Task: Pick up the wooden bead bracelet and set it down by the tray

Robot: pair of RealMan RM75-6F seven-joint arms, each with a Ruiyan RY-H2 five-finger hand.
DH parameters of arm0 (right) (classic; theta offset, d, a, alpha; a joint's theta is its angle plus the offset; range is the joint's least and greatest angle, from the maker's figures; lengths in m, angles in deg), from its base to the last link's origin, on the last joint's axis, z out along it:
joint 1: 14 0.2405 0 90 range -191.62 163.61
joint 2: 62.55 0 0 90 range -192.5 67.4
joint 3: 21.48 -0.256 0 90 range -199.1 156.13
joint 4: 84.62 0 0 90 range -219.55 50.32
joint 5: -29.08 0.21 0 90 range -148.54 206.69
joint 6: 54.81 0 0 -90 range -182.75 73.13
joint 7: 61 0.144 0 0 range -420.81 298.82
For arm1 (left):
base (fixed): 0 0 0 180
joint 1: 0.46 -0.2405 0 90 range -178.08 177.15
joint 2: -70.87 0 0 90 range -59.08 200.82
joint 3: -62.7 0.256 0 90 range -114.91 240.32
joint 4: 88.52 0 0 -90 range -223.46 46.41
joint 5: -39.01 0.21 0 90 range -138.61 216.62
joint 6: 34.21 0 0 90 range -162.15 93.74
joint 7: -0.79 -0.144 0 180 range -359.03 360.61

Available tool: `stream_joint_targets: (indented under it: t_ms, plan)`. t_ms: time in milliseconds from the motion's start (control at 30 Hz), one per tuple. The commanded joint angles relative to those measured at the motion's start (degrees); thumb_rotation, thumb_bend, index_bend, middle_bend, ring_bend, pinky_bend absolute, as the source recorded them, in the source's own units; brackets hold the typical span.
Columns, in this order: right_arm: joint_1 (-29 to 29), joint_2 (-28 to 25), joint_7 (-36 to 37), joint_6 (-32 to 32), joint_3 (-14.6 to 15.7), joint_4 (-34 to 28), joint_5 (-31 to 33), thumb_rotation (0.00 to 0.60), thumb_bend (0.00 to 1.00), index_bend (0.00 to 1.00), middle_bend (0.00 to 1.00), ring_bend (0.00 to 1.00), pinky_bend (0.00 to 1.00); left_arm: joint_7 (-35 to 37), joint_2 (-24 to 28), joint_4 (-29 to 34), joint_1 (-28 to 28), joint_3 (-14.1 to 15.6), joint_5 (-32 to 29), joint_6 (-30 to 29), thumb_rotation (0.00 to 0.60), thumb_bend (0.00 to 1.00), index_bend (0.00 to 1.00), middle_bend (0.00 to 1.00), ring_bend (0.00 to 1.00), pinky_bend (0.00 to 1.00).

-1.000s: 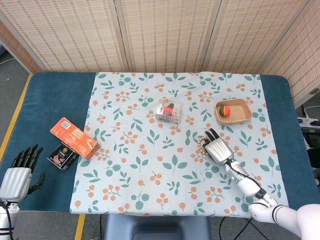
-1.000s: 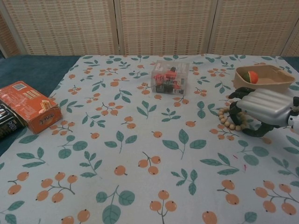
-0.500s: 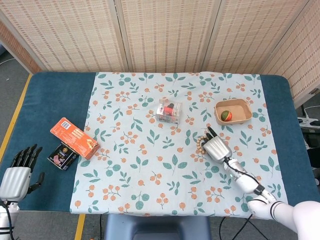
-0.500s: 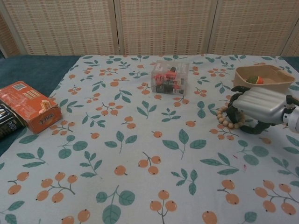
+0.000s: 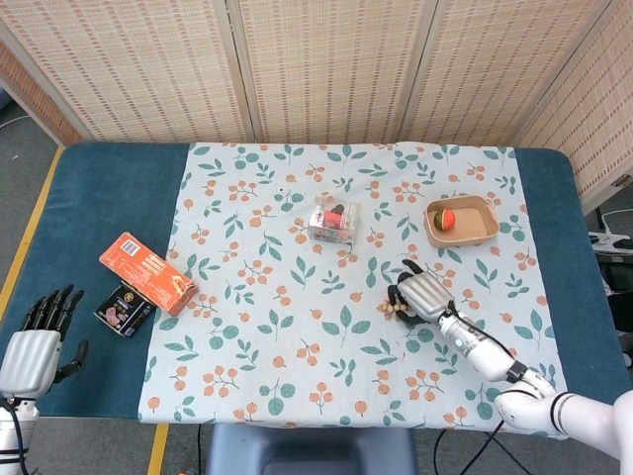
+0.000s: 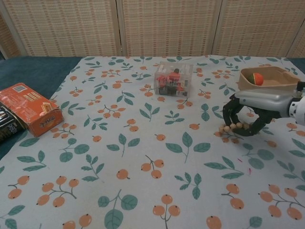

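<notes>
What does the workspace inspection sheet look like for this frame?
Surface: blue table under a leaf-and-berry cloth.
Job's things: wooden bead bracelet in the right hand's fingers; tray holding a small ball.
Clutter: clear box, orange carton, dark tin.
Hands: right hand grips the bracelet; left hand idle, fingers apart.
Cables: some at the right edge.
Surroundings: woven screens.
</notes>
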Motion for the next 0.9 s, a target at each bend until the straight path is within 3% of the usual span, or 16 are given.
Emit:
stream_joint_targets:
  t_ms: [33,100,367,500,667,800,900]
  plan:
    - [2.88,-8.46,19.55,13.55,-5.55,-13.59,10.47,0.6,0.77,0.84,0.63,0.27,0.0,-0.04,-0.07,-0.03,0.06,0.01,0.11,0.04,0.6,0.47,0.0,0.0,0.0,0.11]
    - [3.73,-10.53,26.91,18.91,-7.88,-16.05,13.36,0.6,0.77,0.84,0.63,0.27,0.0,-0.12,-0.16,-0.05,0.09,0.07,0.28,0.04,0.6,0.47,0.0,0.0,0.0,0.11]
    - [3.37,-13.76,44.09,33.3,-16.48,-18.71,18.36,0.6,0.77,0.84,0.63,0.27,0.0,0.13,-0.27,-0.21,0.09,0.02,0.32,0.02,0.6,0.47,0.0,0.0,0.0,0.11]
    - [1.21,-14.49,51.47,47.41,-26.04,-18.87,26.17,0.6,0.77,0.84,0.63,0.27,0.0,0.42,-0.36,-0.47,0.3,-0.04,-0.01,0.66,0.6,0.47,0.0,0.0,0.0,0.11]
    - [-4.31,-10.37,45.64,59.89,-36.59,-14.71,34.54,0.598,0.77,0.83,0.63,0.29,0.0,0.34,-0.64,-0.61,0.6,0.12,0.07,1.29,0.6,0.47,0.0,0.0,0.0,0.11]
    - [-10.34,-6.17,36.25,67.87,-44.36,-12.54,41.86,0.522,0.77,0.78,0.63,0.29,0.0,0.29,-0.9,-0.8,0.74,0.14,-0.17,1.74,0.6,0.47,0.0,0.0,0.0,0.11]
    - [-13.22,-4.24,30.07,71.47,-47.75,-11.31,45.0,0.466,0.77,0.68,0.62,0.29,0.0,0.2,-1.02,-0.89,0.83,0.27,-0.19,2.08,0.6,0.47,0.0,0.0,0.0,0.11]
